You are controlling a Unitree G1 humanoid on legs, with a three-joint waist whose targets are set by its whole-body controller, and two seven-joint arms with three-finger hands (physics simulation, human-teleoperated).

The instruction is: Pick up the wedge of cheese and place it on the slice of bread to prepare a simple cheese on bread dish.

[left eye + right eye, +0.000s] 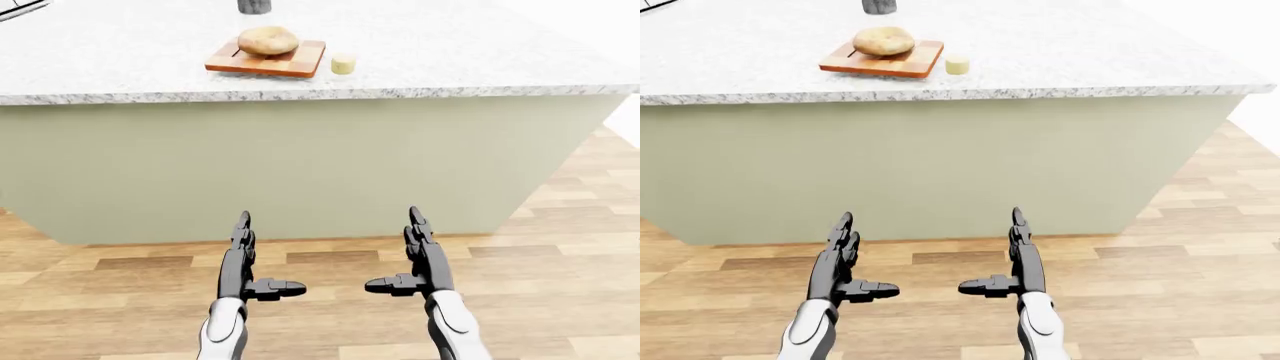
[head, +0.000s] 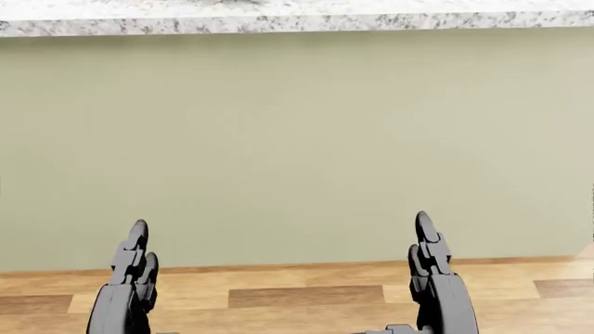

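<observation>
A round tan piece of bread (image 1: 268,40) lies on a wooden cutting board (image 1: 300,63) on the granite counter (image 1: 450,52), near the top of the left-eye view. A small pale yellow piece of cheese (image 1: 343,64) stands on the counter just right of the board. My left hand (image 1: 250,259) and right hand (image 1: 405,255) are both open and empty, fingers straight, held low over the wooden floor, well below the counter's edge and far from the cheese.
The counter's pale green side panel (image 2: 297,139) fills the head view. A dark cylinder (image 1: 254,6) stands on the counter above the board. Wooden floor (image 1: 560,255) lies below and to the right of the counter's corner.
</observation>
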